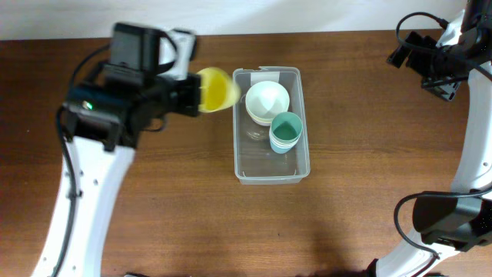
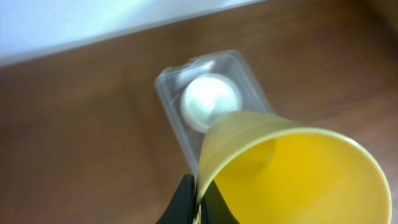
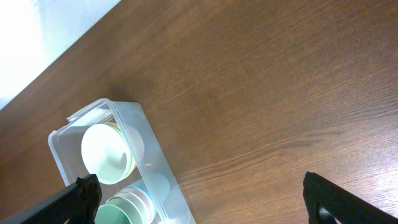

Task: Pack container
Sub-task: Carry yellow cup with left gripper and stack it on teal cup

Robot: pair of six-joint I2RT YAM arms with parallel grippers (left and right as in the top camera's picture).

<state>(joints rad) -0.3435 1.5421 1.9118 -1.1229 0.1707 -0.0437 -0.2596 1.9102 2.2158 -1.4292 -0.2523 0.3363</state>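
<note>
Right now you have the container [image 1: 265, 165] sitting upright on the table [image 1: 369, 154], open mouth up. Its long axis runs straight from the wall side of the table toward the arm bases, with its short ends facing those two ways. A small pale tab sits on the short rim at the wall end.

Around the container you see dark brown wood-grain tabletop. Past its wall end, a strip of plain white wall [image 1: 307, 15] closes off the scene.

The container is clear plastic, rectangular with rounded corners and a shallow lip, so you can see the wood through its floor. In its wall-end half sits a stack of pale bowls [image 1: 267, 100], white on top. Just beside that stack, toward the container's middle, is a stack of cups [image 1: 286, 131] with a green one uppermost. The end nearest the arm bases is bare.

Your left gripper [image 1: 194, 96] is clamped on the wall of a yellow cup [image 1: 217, 89], which is tilted in the air near the container's left wall-end corner. Your right gripper [image 3: 200, 186] hangs well apart to the container's right with its jaws spread wide, holding nothing.
</note>
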